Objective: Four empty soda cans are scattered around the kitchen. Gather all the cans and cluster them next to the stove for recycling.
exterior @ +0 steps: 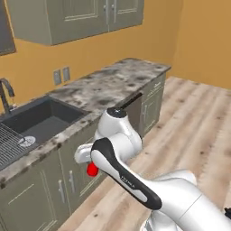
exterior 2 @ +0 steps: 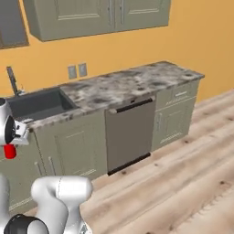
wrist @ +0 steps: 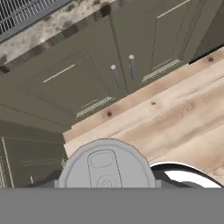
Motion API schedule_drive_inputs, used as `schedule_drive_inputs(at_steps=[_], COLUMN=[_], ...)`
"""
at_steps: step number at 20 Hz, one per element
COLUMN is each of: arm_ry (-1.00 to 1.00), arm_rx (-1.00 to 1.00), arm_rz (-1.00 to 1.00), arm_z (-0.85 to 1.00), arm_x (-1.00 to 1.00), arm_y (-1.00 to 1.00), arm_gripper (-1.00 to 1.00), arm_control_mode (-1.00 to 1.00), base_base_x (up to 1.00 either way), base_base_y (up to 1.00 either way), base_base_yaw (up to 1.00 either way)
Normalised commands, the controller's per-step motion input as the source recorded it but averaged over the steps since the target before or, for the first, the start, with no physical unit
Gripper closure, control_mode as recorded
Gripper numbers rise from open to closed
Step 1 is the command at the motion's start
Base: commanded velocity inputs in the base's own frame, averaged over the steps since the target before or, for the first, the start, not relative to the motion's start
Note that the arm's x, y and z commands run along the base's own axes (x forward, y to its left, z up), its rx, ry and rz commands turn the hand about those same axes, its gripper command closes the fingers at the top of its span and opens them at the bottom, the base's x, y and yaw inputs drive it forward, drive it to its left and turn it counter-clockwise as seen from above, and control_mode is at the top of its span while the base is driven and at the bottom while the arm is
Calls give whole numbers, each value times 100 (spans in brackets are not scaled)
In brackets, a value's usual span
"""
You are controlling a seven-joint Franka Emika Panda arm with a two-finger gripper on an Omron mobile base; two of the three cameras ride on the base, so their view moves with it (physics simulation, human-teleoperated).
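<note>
Gripping red can (exterior: 92,169), arm (exterior: 126,178) folded low

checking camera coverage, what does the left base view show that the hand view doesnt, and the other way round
Left base view alone: the sink's faucet, wall outlets, upper cabinets, and the red side of the soda can under the arm.

Hand view alone: the can's silvery top with its pull tab, seen from directly above in the gripper.

Both: the soda can, grey-green cabinet doors, stone counter, wood floor.
</note>
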Motion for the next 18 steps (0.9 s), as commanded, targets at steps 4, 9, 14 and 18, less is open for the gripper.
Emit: schedule_drive_inputs(at_steps=[4,9,14,18], arm_ry=[0,0,0,0], arm_rx=[0,0,0,0], arm_rz=[0,0,0,0], arm_z=[0,0,0,0], arm_x=[0,0,0,0], arm_y=[0,0,0,0], arm_gripper=[100,100,100,100], arm_control_mode=[100,100,100,100], base_base_x=[4,7,14,25], base_base_y=[-1,-1,0,0], base_base_yaw=[-85,-81,-72,-58])
